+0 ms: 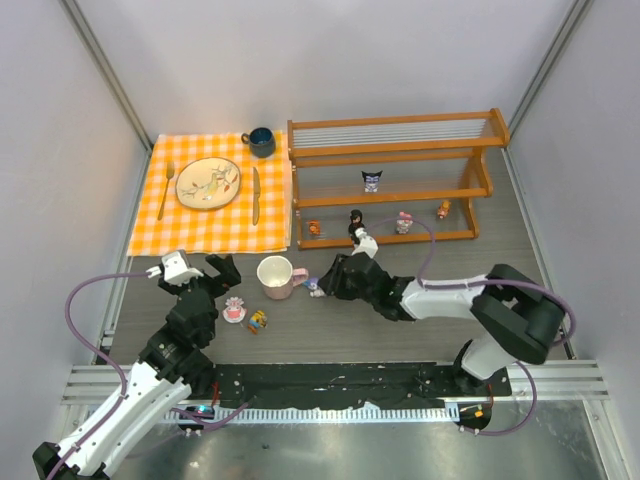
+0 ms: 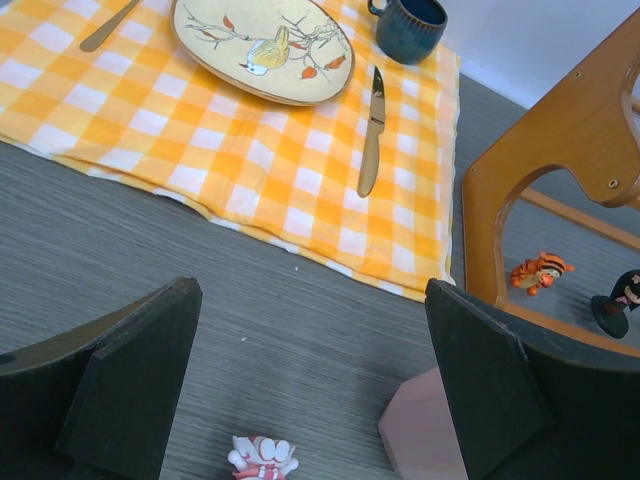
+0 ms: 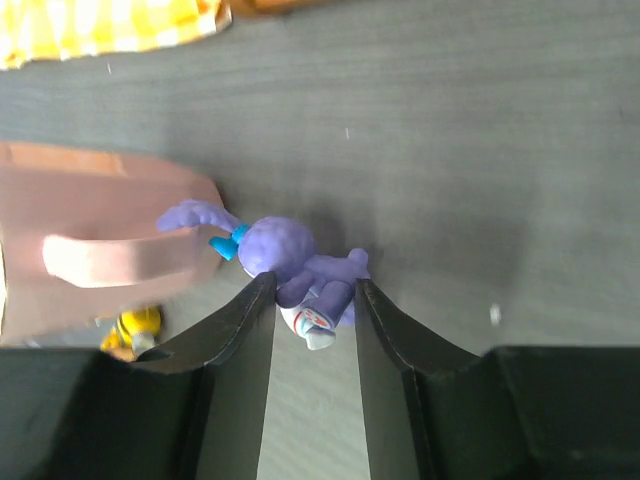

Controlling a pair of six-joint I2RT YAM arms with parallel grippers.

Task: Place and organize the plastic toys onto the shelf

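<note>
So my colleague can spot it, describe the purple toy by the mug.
Find the white-and-pink mug on the grey table in front of the shelf. Just right of its handle lies the purple figurine, between the right gripper's jaws; it alone is purple with a blue bow.

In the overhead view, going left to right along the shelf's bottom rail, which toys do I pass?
Tiger toy → black toy → pink-white toy → orange-brown toy.
</note>
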